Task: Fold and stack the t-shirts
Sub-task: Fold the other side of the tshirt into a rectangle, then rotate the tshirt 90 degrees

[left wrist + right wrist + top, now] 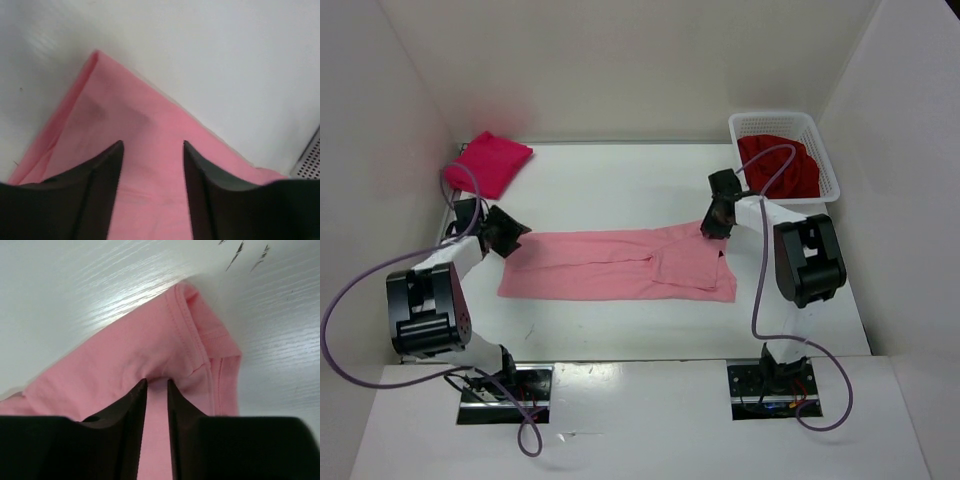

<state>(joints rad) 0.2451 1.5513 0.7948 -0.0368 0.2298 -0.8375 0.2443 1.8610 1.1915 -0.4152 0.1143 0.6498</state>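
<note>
I have the light pink t-shirt (pixel 610 265) folded into a long strip mid-table. The bright crimson-magenta t-shirt (pixel 492 160) lies folded at the far left corner, and the dark red t-shirt (pixel 780 165) sits bundled in the white basket (pixel 770 116). My left gripper (pixel 152 145) hangs with its jaws apart over the pink shirt's left corner, holding nothing. The right gripper (pixel 157 381) shows a narrow gap with pink cloth in it beside a stitched hem, and I cannot tell whether it pinches. For a clean fold I'd take both ends at matching edges, lift evenly and lay one half squarely over the other. I see no brand, label or readable writing.
</note>
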